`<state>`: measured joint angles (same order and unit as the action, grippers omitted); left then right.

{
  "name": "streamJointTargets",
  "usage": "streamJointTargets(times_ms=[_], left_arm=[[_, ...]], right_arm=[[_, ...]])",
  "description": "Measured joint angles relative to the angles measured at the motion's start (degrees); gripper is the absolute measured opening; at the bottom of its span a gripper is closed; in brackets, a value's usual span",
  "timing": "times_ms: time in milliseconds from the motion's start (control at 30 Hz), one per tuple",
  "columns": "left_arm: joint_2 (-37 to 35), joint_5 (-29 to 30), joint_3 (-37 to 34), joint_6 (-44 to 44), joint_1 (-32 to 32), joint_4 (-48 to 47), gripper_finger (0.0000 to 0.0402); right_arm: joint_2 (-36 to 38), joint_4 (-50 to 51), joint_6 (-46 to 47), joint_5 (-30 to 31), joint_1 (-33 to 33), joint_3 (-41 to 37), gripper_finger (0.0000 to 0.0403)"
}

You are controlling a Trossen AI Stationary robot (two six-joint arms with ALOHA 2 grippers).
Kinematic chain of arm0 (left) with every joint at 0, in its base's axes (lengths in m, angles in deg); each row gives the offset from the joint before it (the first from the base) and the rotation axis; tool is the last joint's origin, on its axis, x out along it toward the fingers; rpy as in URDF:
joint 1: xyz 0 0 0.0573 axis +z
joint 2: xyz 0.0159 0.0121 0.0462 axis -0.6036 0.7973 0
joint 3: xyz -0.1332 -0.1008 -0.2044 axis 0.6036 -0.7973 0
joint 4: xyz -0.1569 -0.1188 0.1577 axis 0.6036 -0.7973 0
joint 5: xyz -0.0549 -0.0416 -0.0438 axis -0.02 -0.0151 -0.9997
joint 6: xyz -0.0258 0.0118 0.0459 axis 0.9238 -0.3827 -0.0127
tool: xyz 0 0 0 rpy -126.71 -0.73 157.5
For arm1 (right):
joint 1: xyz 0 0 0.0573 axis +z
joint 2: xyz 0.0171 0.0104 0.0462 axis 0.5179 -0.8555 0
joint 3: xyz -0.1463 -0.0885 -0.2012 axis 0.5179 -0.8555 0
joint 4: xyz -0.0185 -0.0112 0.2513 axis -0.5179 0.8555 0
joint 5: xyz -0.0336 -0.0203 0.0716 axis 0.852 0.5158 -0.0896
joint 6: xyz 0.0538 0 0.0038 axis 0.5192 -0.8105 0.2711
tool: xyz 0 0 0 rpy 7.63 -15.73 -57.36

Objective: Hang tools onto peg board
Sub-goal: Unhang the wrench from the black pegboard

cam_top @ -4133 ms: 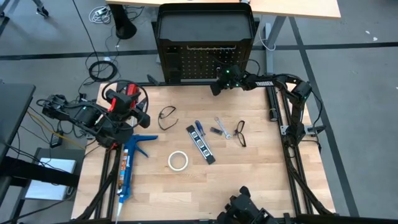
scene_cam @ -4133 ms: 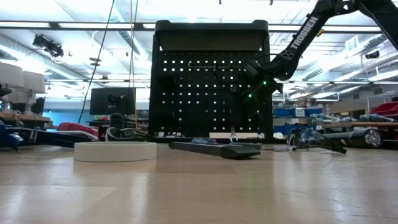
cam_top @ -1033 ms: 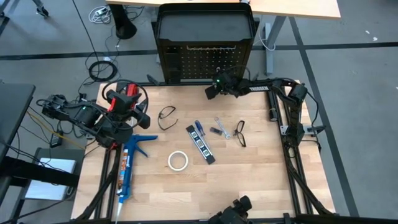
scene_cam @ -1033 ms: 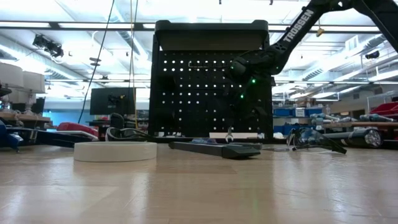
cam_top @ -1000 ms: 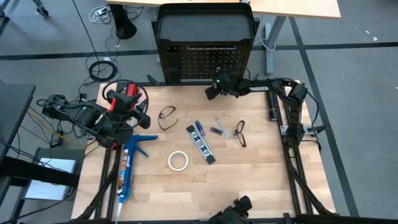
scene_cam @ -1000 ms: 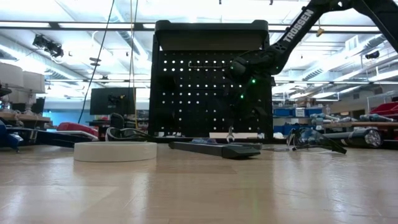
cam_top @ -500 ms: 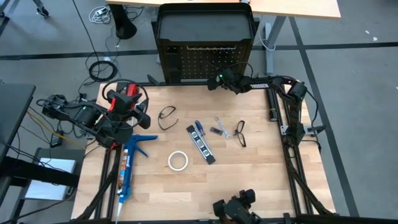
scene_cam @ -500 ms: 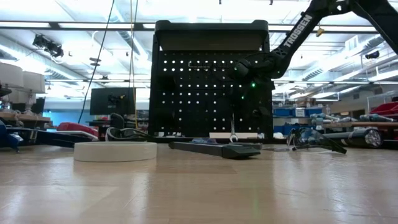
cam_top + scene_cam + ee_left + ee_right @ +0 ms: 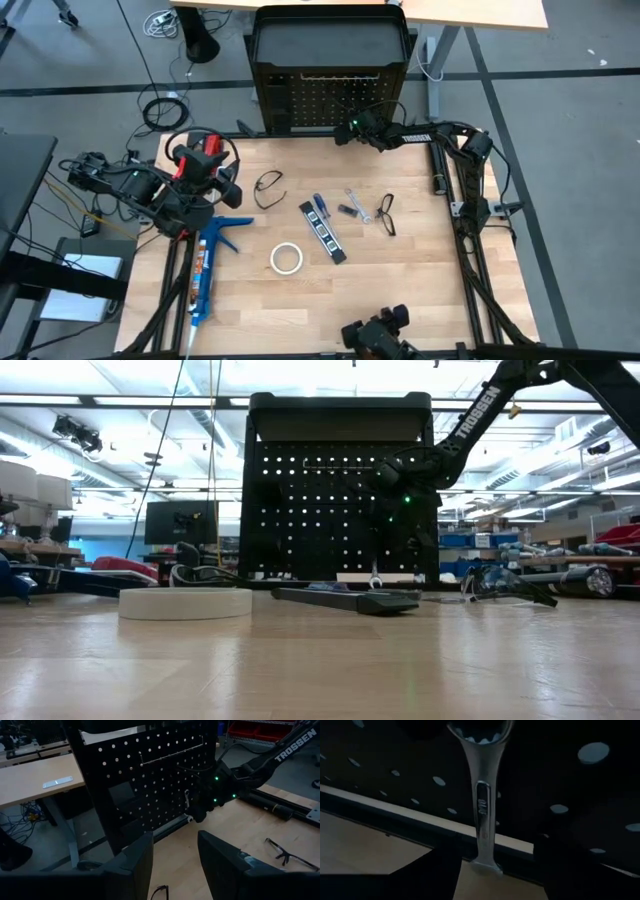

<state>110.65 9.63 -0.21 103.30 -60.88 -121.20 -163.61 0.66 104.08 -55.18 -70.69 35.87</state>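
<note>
Right pincer at the peg board, wrench hanging in front of it.

Right pincer [image 9: 343,131] sits at the foot of the peg board [image 9: 300,100], 12 o'clock edge of the desk [image 9: 420,280]. In the right wrist view a silver wrench [image 9: 482,810] hangs upright against the board, ring end up, open end just above the desk; the two dark fingers [image 9: 435,875] stand apart on either side and do not touch it, so the pincer is open and holds nothing. Left pincer [image 9: 232,190] waits at 9 o'clock, fingers parted, empty. On the desk near centre: second wrench [image 9: 357,205], blue-handled screwdriver [image 9: 320,208], black-and-white tool [image 9: 322,232], tape roll [image 9: 286,259] toward 6 o'clock, glasses [image 9: 268,187] toward 10 o'clock, second pair [image 9: 387,214] toward 3 o'clock. Blue caulking gun [image 9: 208,268] lies at 8 o'clock.
</note>
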Motion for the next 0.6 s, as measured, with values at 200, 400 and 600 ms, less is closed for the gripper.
streamJointTargets(times_ms=[200,400,600], left_arm=[[0.0,0.0,0.0,-0.1,0.0,0.0,0.0160],[0.0,-0.1,0.0,-0.1,0.0,0.0,0.0160],[0.0,-0.1,0.0,-0.1,0.0,0.0,0.0160]], right_arm=[[-0.5,-0.2,0.0,-2.9,0.6,0.1,0.0208],[-0.5,-0.3,0.0,-2.4,0.6,0.1,0.0139],[-0.4,-0.3,0.0,-2.5,0.8,0.0,0.0046]])
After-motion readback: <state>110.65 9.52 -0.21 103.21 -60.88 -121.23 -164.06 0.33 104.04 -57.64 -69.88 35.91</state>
